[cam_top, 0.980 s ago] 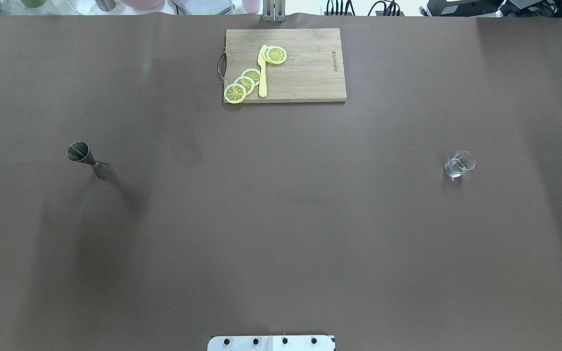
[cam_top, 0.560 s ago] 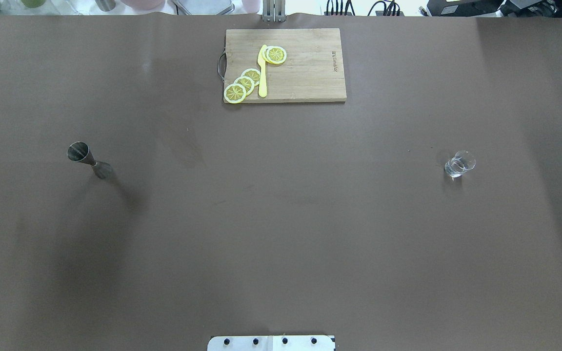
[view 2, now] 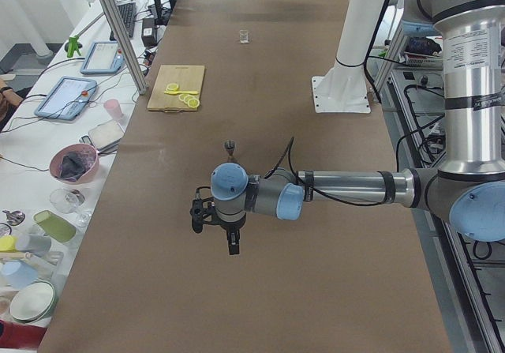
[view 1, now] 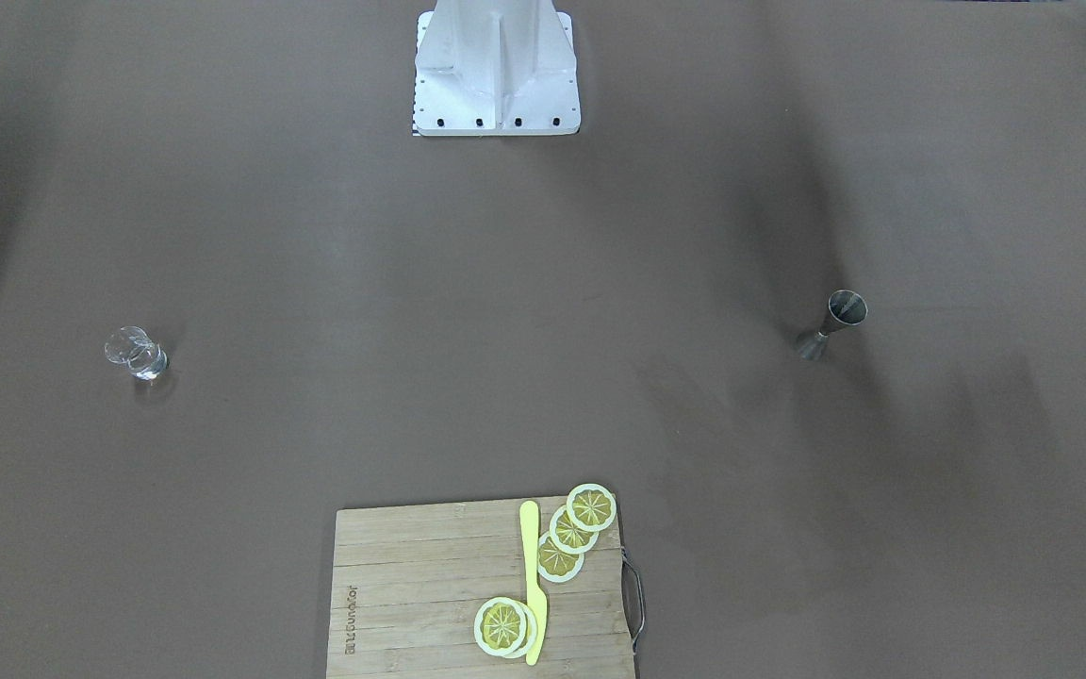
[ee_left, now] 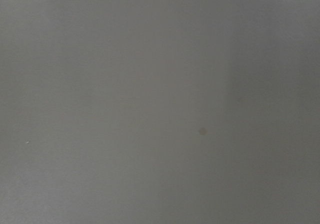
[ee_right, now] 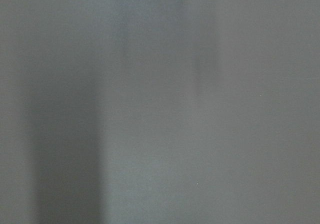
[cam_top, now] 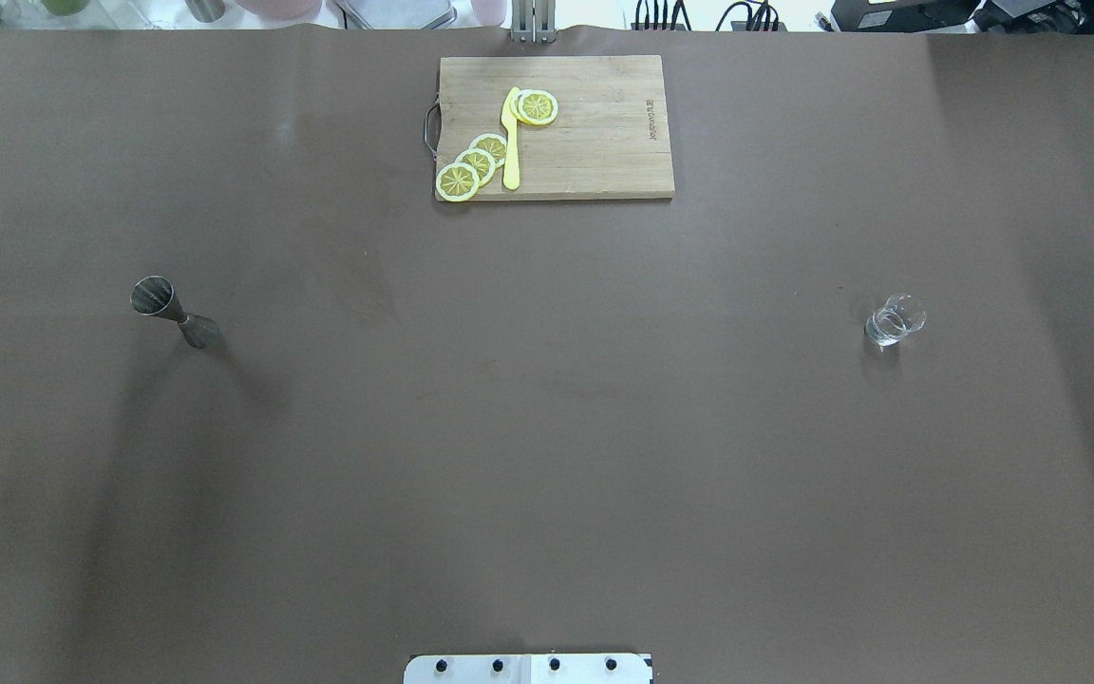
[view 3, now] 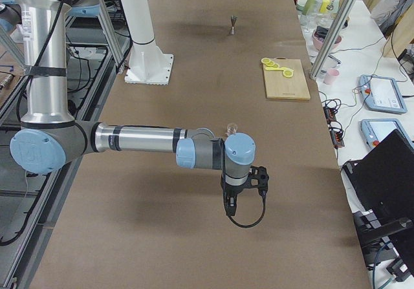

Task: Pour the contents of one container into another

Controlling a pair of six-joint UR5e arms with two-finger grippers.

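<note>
The clear glass tumbler [cam_top: 895, 320] stands upright and alone on the table's right side; it also shows as the tumbler [view 1: 136, 354]. On the left side the grey steel jigger [cam_top: 172, 312] stands upright, seen again as the jigger [view 1: 832, 323]. Neither gripper appears in the overhead or front views. The left gripper [view 2: 232, 241] hangs over the table, nearer that camera than the jigger [view 2: 230, 145]. The right gripper [view 3: 231, 206] hangs a short way nearer the camera than the tumbler [view 3: 230, 128]. Whether either is open or shut I cannot tell. Both wrist views show only blurred brown tabletop.
A wooden cutting board [cam_top: 594, 142] lies at the far middle, carrying lemon slices [cam_top: 474, 163] and a yellow knife [cam_top: 511, 142]. The robot's white base [view 1: 496, 71] stands at the near edge. Cups, bowls and tablets sit on a side bench [view 2: 71, 155] beyond the table.
The glass and the jigger have not moved. A small dark tip at the overhead view's left edge has gone, and the shadow left of the jigger has shifted.
</note>
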